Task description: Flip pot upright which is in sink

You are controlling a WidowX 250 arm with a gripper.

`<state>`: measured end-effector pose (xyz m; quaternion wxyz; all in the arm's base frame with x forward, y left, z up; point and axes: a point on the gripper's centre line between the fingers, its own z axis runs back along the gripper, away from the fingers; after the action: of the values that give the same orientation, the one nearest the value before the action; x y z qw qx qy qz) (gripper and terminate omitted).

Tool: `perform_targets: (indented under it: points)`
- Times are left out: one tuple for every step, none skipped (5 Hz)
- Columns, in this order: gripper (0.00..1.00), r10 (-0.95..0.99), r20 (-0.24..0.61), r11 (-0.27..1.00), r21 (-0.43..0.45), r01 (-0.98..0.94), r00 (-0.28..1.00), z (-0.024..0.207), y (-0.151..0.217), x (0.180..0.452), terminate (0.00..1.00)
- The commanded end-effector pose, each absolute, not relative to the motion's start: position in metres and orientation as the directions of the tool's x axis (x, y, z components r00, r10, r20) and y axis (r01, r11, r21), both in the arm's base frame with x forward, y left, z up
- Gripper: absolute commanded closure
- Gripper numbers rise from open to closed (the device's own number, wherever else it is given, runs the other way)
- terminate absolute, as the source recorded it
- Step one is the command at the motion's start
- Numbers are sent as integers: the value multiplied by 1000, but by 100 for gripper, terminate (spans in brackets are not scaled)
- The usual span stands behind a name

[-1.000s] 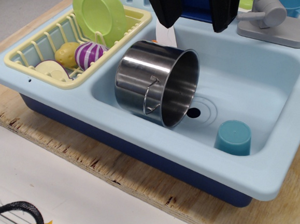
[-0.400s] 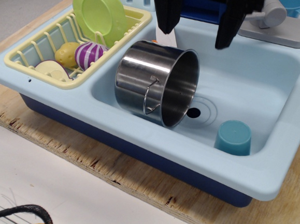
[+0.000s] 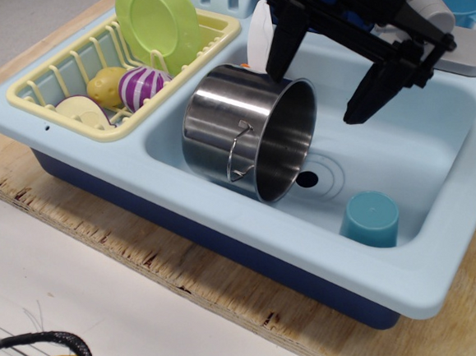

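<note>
The shiny steel pot [image 3: 238, 132] lies on its side in the light blue sink [image 3: 417, 143], leaning against the left wall, its open mouth facing right toward the drain hole [image 3: 306, 178]. A thin wire handle [image 3: 238, 153] hangs on its front side. My black gripper [image 3: 318, 93] is open, jaws spread wide, above the pot's upper rim. The left fingertip [image 3: 277, 63] sits just at the rim's top; the right fingertip [image 3: 356, 111] hangs over the basin, right of the mouth. It holds nothing.
A small teal cup [image 3: 370, 219] stands upside down in the sink's front right corner. The grey faucet [image 3: 458, 45] is at the back right. A yellow dish rack [image 3: 74, 84] on the left holds a green plate [image 3: 157, 23] and toy food.
My gripper has come down and to the right toward the pot's rim, and has turned, with its jaws still spread wide. The pot and cup have not moved.
</note>
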<state>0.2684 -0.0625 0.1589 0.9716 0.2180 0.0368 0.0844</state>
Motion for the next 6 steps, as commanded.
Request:
perform_targets:
  points:
    - [0, 228, 29, 851, 480, -214, 973, 162, -50, 270, 0]
    - [0, 243, 60, 836, 493, -241, 968, 163, -37, 270, 0]
    - [0, 245, 64, 839, 486, -244, 967, 156, -27, 271, 0]
    - [0, 243, 94, 848, 464, -258, 965, 156, -18, 274, 0]
    - [0, 235, 103, 857, 446, -256, 966, 153, -8, 277, 0]
    - [100, 237, 127, 863, 428, -269, 963, 151, -3, 277, 0]
